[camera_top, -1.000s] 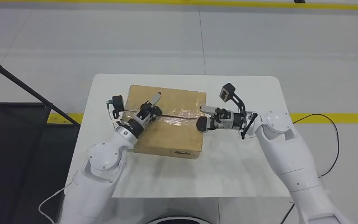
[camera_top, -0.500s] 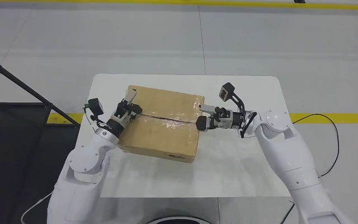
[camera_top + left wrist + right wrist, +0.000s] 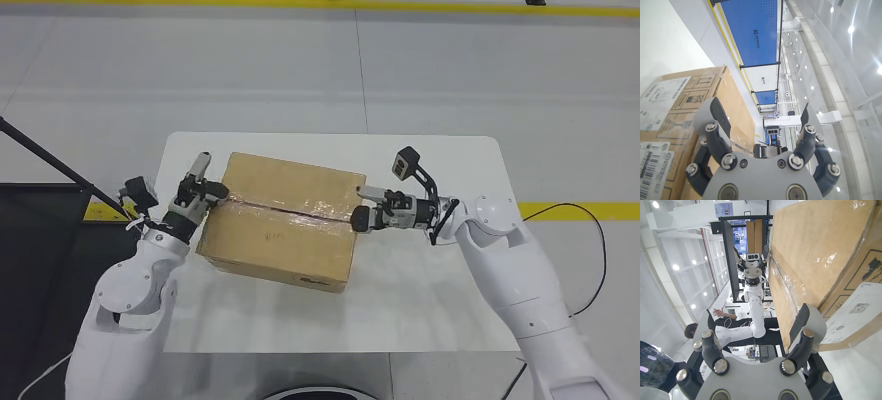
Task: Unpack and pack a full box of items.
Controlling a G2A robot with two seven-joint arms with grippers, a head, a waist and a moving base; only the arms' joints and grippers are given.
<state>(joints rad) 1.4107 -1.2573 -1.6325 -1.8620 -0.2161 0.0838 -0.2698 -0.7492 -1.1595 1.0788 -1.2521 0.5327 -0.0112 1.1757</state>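
We are holding our left gripper [image 3: 204, 180] spread wide, grasping nothing, one finger [image 3: 720, 113] lying at the left end of the box [image 3: 285, 222], where the taped seam runs out. We are holding our right gripper [image 3: 358, 216] released as well, one finger [image 3: 799, 321] sitting against the upper edge of the box's right end. Between the two grippers the cardboard box is resting on the white table [image 3: 430, 290], flaps shut under clear tape [image 3: 300, 208], lying slightly askew over the table's left half, toward its far edge.
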